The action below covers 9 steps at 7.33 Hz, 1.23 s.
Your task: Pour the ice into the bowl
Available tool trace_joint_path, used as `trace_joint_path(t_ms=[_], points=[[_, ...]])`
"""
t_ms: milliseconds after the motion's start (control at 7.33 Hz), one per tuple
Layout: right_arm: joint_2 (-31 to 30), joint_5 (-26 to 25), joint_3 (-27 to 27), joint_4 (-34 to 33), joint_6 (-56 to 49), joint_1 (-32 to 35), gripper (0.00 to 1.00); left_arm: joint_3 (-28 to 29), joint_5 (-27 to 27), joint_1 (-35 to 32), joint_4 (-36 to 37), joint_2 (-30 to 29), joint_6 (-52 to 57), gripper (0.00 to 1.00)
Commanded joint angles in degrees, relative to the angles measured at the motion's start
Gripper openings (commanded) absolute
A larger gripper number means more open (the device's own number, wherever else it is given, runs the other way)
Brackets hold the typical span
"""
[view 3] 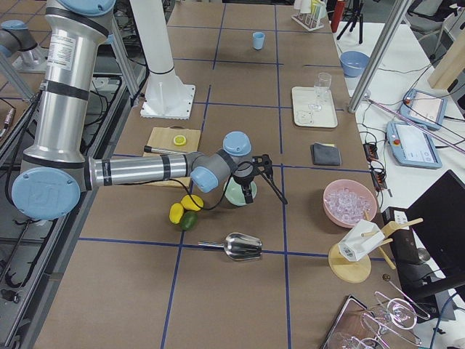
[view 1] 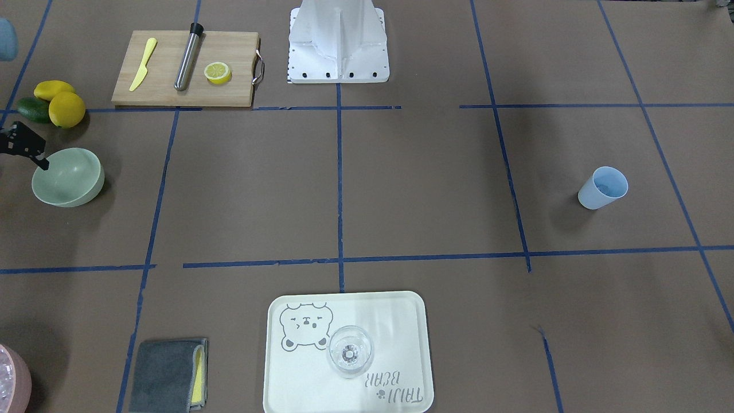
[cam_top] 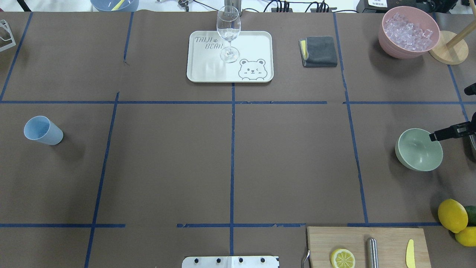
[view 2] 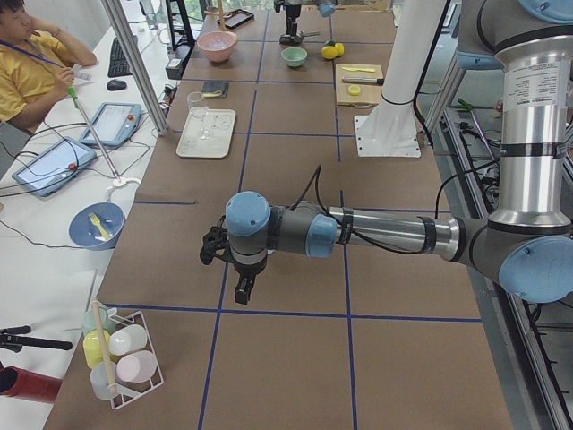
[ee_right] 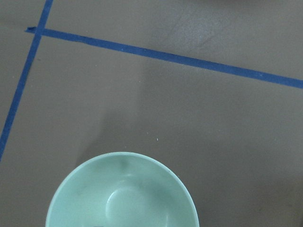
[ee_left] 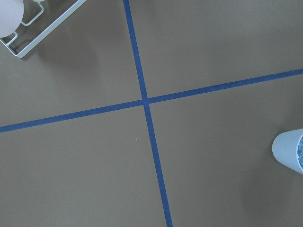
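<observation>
The sage-green bowl (view 1: 67,176) stands empty at the table's right end, also in the overhead view (cam_top: 420,149) and the right wrist view (ee_right: 122,191). My right gripper (cam_top: 448,114) is open; one finger (view 1: 34,154) reaches over the bowl's rim. The light blue cup (cam_top: 42,130) stands upright far off at the left end. The left wrist view shows the cup's rim (ee_left: 286,150) with glassy ice (ee_left: 300,151) inside at the frame's edge. My left gripper (view 2: 228,269) hovers above the table near the cup; it is open.
A pink bowl of ice (cam_top: 409,29) and a wooden stand (cam_top: 448,47) are at the far right. Lemons (cam_top: 452,215), a cutting board (cam_top: 368,245), a grey cloth (cam_top: 319,51), a tray (cam_top: 208,70) with a wine glass (cam_top: 228,33) and a metal scoop (view 3: 243,247) lie around.
</observation>
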Motion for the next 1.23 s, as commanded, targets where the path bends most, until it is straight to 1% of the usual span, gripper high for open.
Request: trace_joint_path(t_ms=[0,137,273,546,683,819,956,1092], points=[[-0.1,-1.2,-1.1,0.3,0.3,-2.9,0.82,0.0,0.0,0.0,0.0,0.0,0.0,1.0],[-0.1,-2.0,-2.1,0.3,0.1,-3.8,0.82,0.0,0.0,0.0,0.0,0.0,0.0,1.0],[0.0,-4.5,-3.2,0.3,0.0,-5.4,0.82,0.0,0.0,0.0,-0.1,0.0,0.0,1.0],[-0.1,-4.9,-3.6,0.3,-0.6,-5.4,0.82,0.0,-0.1,0.0,-0.4,0.0,-0.1,1.0],[-0.1,-4.9,-4.8,0.3,-1.2,-5.4,0.77,0.0,-0.1,0.0,-0.4,0.0,-0.1,1.0],[-0.1,-4.8,-4.9,0.3,-1.3,-5.4,0.37,0.0,-0.1,0.0,-0.4,0.0,-0.1,1.0],[-0.1,-4.8,-4.9,0.3,-1.4,-5.3,0.04,0.0,-0.1,0.0,-0.4,0.0,0.0,1.0],[-0.1,-4.6,-4.9,0.3,-0.7,-5.3,0.0,0.0,-0.1,0.0,-0.4,0.0,0.0,1.0]])
